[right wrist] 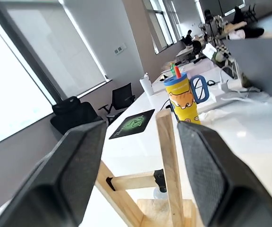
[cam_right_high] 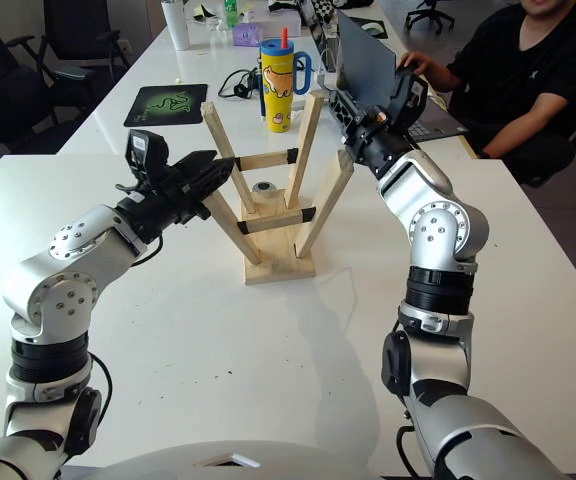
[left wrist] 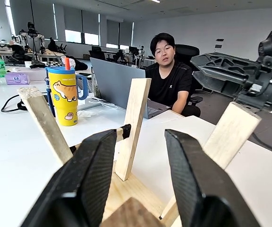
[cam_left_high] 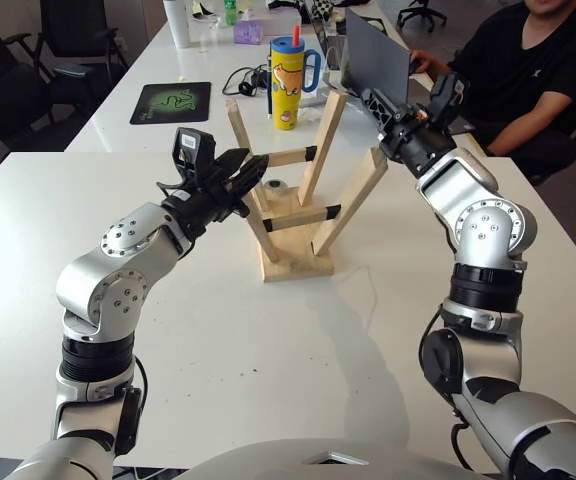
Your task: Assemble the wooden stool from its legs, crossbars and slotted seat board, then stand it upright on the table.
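On the near left of the white table [cam_left_high: 268, 360], the left hand [cam_left_high: 250, 172] sits at the top end of the stool's near left leg [cam_right_high: 233, 228]. Its fingers [left wrist: 86, 184] are spread to either side of that wooden end and do not appear to press on it.

The stool [cam_left_high: 298, 200] stands upside down at the middle of the table. Its seat board [cam_left_high: 296, 265] lies flat on the surface, and the legs splay upward and outward. Two crossbars [cam_left_high: 303, 217] with dark ends tie the legs together partway up.

At the far right, the right hand [cam_left_high: 408, 100] hovers just beside the top of the far right leg [cam_left_high: 323, 145]. It is opened wide and grips nothing.

Beyond the stool, on the next table, are a yellow cup [cam_left_high: 288, 85] with a blue lid, a dark mouse pad [cam_left_high: 171, 102] to its left and a laptop [cam_left_high: 378, 55] to its right.

The stool looks put together, so what seems to remain is turning it over onto its feet. The wood should be stiff, fairly light and not slippery. The joints are the doubtful part. If the legs only sit pushed into the seat's slots, pulling on a leg tip could lever one loose.

The safer hold is probably low on two opposite legs, close to the crossbars or the seat board. From there both hands can squeeze inward and rotate the frame as one piece.
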